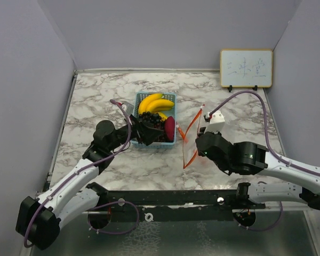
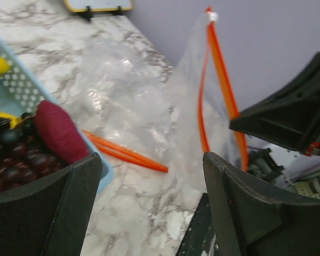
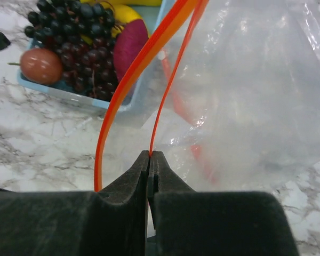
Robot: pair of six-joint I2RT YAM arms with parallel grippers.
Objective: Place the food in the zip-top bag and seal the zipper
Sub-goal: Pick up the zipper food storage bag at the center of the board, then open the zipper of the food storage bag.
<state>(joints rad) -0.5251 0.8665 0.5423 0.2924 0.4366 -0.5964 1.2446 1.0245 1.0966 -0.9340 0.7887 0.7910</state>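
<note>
We see all the food in the blue basket point(image 1: 173, 97), which sits mid-worktop point(image 1: 96, 96), a bit nearer the far edge. The bananas point(image 1: 156, 103) fill the far end. The grape cluster point(image 3: 80, 37) takes the middle, w/ the magenta veg point(image 3: 129, 45) against the right wall and the red fruit point(image 3: 41, 65) at the near-left corner.

The zip-top bag point(image 2: 128, 101) is just right of the basket. Its mouth gapes and one end is lifted off the marble. The right gripper point(image 3: 150, 160) has its jaws pressed together on one thin orange lip of the zipper point(image 3: 133, 69); the other lip bows away to the left.

The left gripper point(image 2: 152, 170) is spread wide w/ nothing between the fingers, over the basket's near side above the grapes. A whiteboard point(image 1: 246, 68) stands at the far-right corner.
</note>
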